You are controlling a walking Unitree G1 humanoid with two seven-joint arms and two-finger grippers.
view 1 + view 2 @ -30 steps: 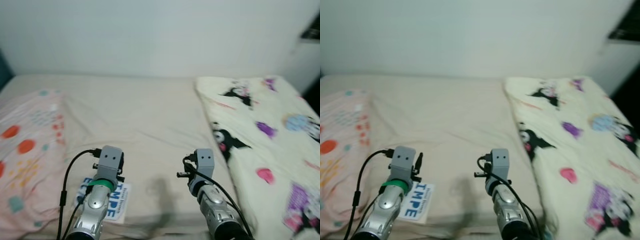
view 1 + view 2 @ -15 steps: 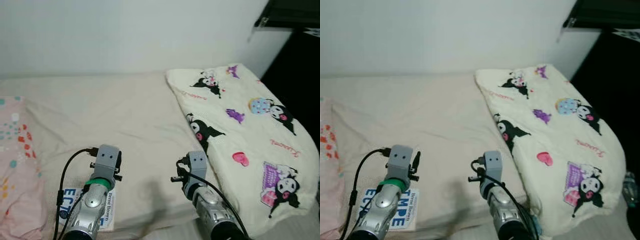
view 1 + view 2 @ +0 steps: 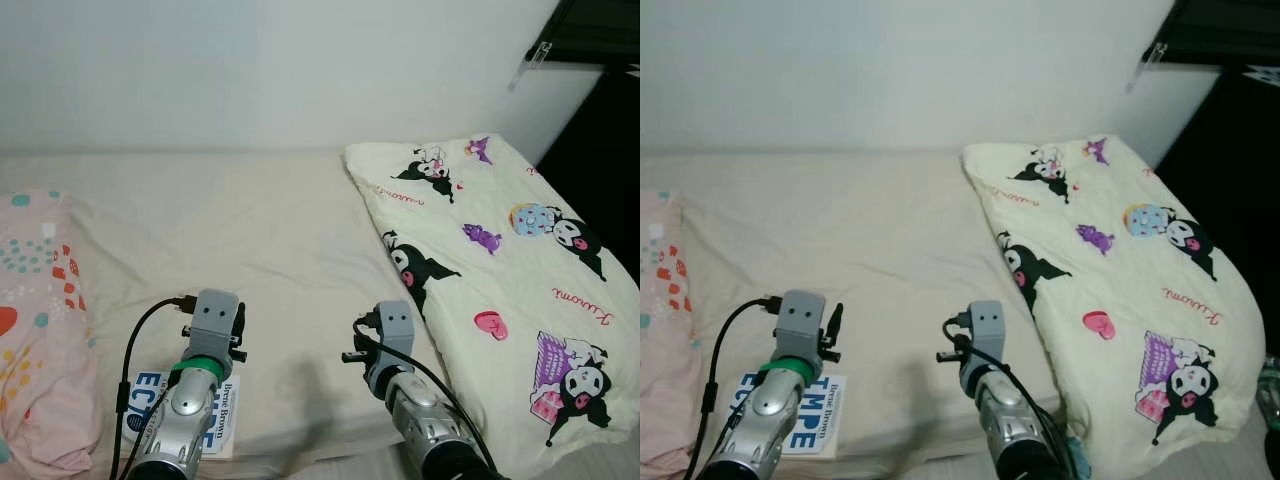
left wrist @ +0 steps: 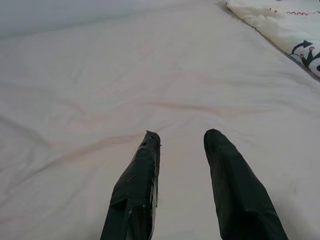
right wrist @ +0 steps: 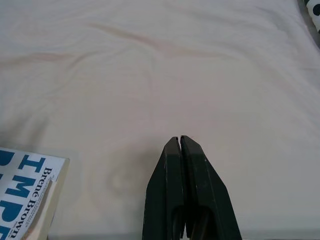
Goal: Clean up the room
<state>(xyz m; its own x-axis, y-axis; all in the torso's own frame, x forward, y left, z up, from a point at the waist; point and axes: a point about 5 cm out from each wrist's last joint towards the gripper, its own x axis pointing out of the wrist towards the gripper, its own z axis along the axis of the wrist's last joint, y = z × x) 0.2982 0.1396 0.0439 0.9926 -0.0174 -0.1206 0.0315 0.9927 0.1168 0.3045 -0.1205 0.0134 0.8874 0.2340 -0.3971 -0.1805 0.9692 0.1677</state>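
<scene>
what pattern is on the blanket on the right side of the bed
Cream blanket with black-and-purple cartoon characters, clearest in the left eye view.

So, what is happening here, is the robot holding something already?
No, nothing is held yet. The robot faces a bed with both arms stretched over the sheet. The left gripper hangs with its jaws open, just past a book that lies flat near the bed's front edge. The right gripper has its jaws shut on nothing. A cartoon-print blanket lies to the right, a dotted pink pillow to the left.

Bare sheet spans mid-frame (free passage); quilt blocks right, pillow left, book lower left.
</scene>
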